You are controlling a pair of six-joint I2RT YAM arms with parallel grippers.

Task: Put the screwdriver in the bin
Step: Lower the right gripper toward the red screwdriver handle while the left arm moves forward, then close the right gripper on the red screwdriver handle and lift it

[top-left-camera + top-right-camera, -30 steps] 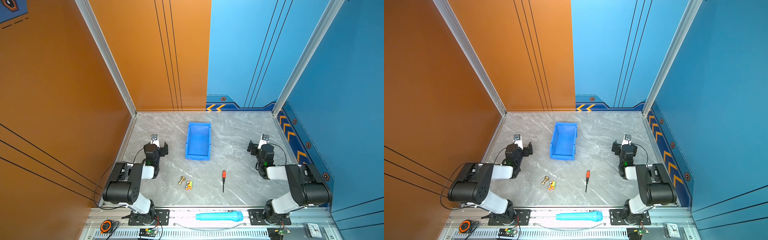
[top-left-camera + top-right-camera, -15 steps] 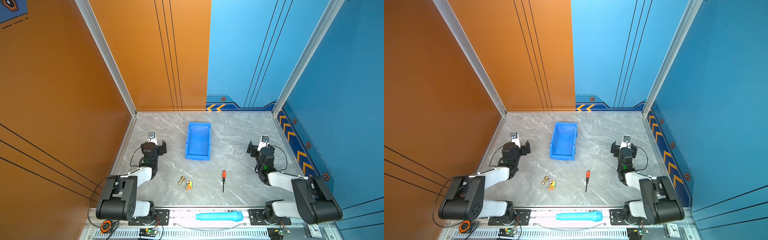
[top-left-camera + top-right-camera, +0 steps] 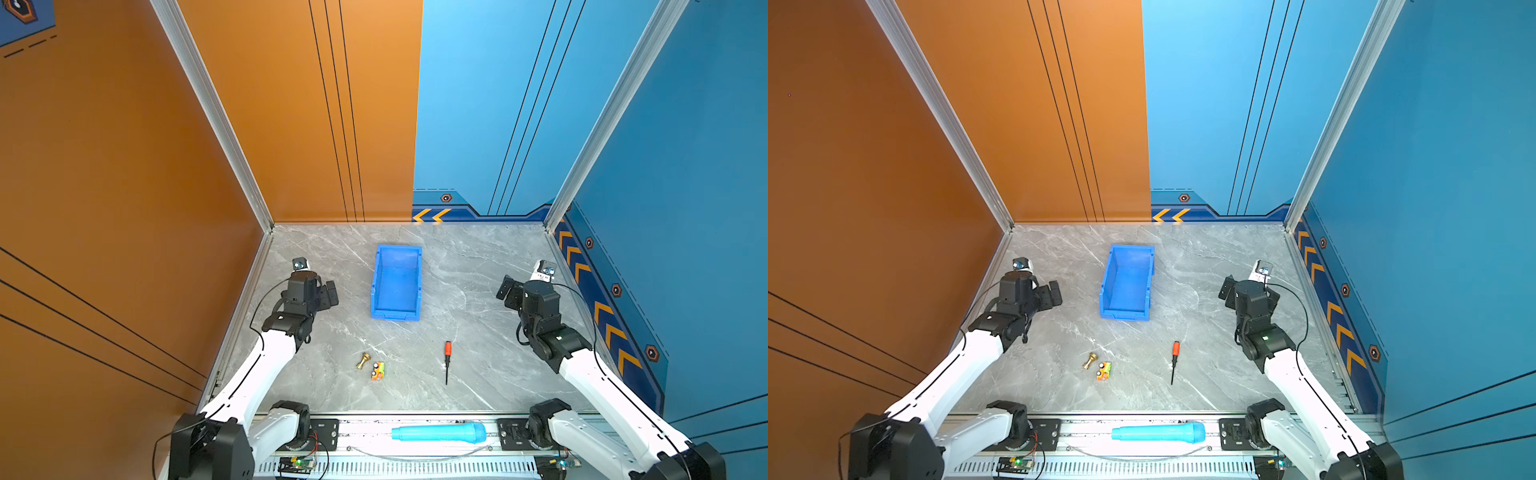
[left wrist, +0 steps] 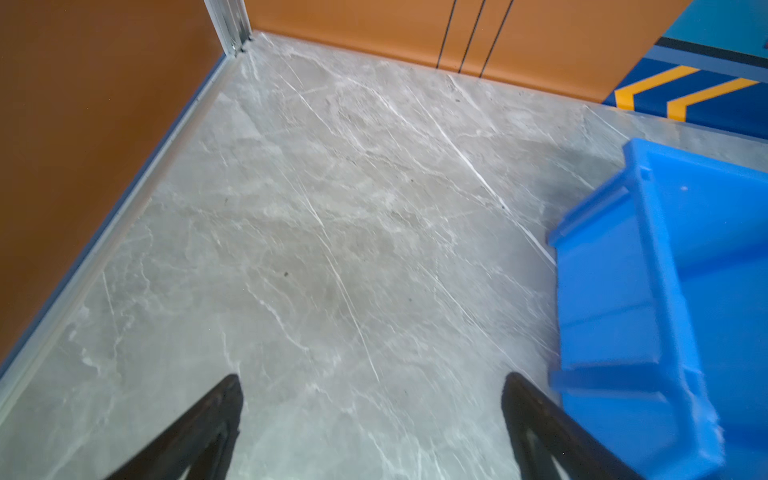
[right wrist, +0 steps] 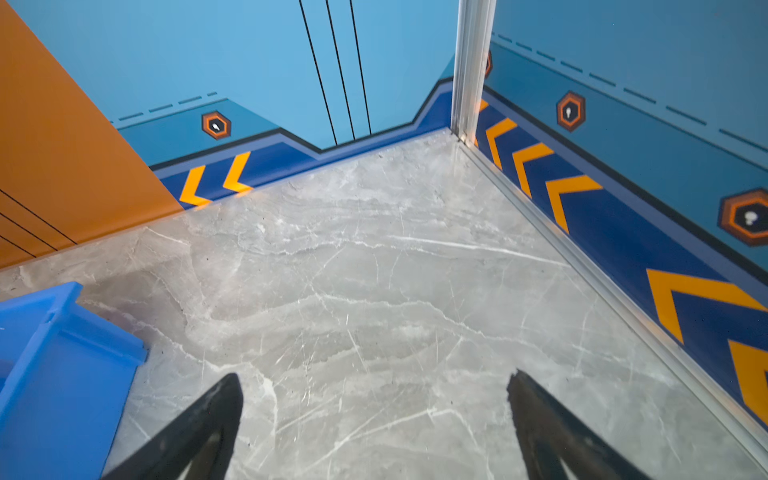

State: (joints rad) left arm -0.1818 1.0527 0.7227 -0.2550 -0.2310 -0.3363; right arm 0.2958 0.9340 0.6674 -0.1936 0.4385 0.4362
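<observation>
1. Screwdriver (image 3: 447,360) lies flat on the counter (image 3: 478,257) near its front edge, well apart from the bin (image 3: 397,286) at the middle.
2. Left jaws spread, empty, near left edge.
3. Right jaws spread, empty.

Bright, even light, soft shadows; the bin (image 4: 602,291) looks perhaps motion-blurred.
</observation>
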